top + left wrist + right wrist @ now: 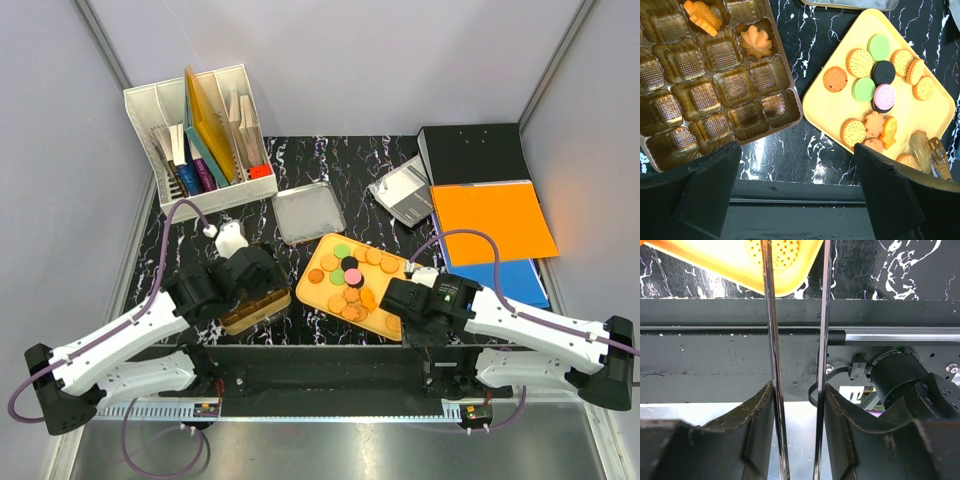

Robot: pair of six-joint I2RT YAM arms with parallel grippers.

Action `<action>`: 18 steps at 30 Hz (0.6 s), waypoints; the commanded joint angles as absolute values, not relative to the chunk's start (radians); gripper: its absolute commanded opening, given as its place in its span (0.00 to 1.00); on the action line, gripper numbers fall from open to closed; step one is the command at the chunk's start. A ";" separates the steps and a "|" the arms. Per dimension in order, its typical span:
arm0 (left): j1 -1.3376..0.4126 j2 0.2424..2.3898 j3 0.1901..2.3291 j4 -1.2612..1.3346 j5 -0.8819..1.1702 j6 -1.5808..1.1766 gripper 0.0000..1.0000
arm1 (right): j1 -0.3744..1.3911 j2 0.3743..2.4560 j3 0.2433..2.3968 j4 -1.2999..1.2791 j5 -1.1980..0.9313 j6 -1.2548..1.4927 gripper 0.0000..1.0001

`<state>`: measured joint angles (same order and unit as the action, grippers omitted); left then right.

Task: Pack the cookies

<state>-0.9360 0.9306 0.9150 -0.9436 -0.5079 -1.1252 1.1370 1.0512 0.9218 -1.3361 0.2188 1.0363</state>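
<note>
Many cookies [350,280], beside right gripper [398,303], holding tongs [772,365]

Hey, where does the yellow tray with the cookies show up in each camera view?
Top external: yellow tray just right of centre.
Left wrist: the tray fills the right half.
Right wrist: just a tray corner, top left, behind the tongs.
Shared landmark: black white-veined tabletop beside it.

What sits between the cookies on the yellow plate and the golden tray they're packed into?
Nothing visible. The cookies lie on the yellow plate, the golden tray is just beside it, and only a strip of black table separates them.
</note>
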 commanded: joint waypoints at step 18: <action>-0.923 0.873 0.937 -0.946 -0.534 -1.117 0.99 | 1.144 1.161 1.336 -1.431 0.373 0.956 0.29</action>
